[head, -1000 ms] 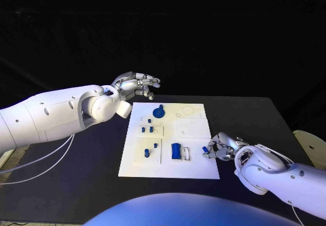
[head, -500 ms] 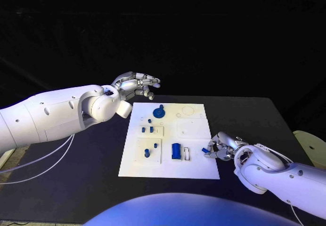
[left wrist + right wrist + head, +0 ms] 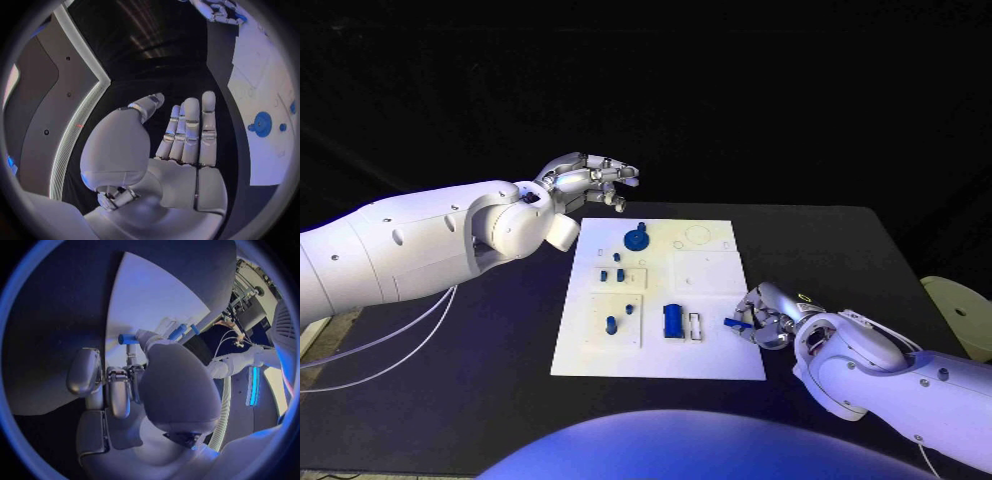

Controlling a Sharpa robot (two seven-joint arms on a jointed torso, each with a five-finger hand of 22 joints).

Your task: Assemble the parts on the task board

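The right hand [image 3: 764,323], pinching a small blue part [image 3: 734,321], has crept onto the task board [image 3: 718,268], probably to fit it, while the left hand [image 3: 593,180] waits with spread fingers.

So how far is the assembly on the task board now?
Partly done, it seems: several blue parts already sit on the task board. In hand: the right hand pinches a small blue part at the board's right edge. Left: seating that piece. The left hand hovers beyond the far-left corner, holding nothing.
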